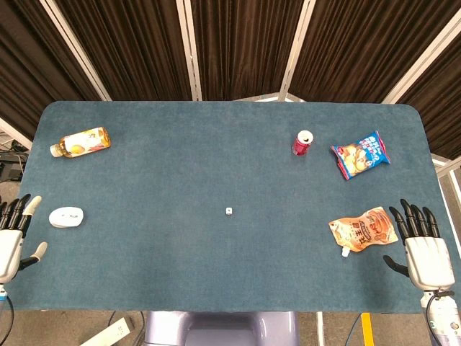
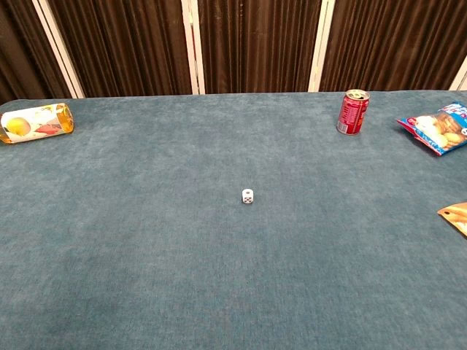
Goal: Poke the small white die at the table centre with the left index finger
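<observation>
A small white die (image 1: 228, 211) with dark pips sits alone at the middle of the blue table; the chest view shows the die (image 2: 248, 196) from closer. My left hand (image 1: 12, 234) hovers at the table's near left edge, far left of the die, fingers straight and apart, holding nothing. At the near right edge my right hand (image 1: 423, 249) is spread flat and empty. Neither hand appears in the chest view.
A white computer mouse (image 1: 66, 216) lies just right of my left hand. A lying juice bottle (image 1: 81, 141) is at far left. A red can (image 1: 303, 142), a blue snack bag (image 1: 359, 154) and an orange pouch (image 1: 364, 228) occupy the right side.
</observation>
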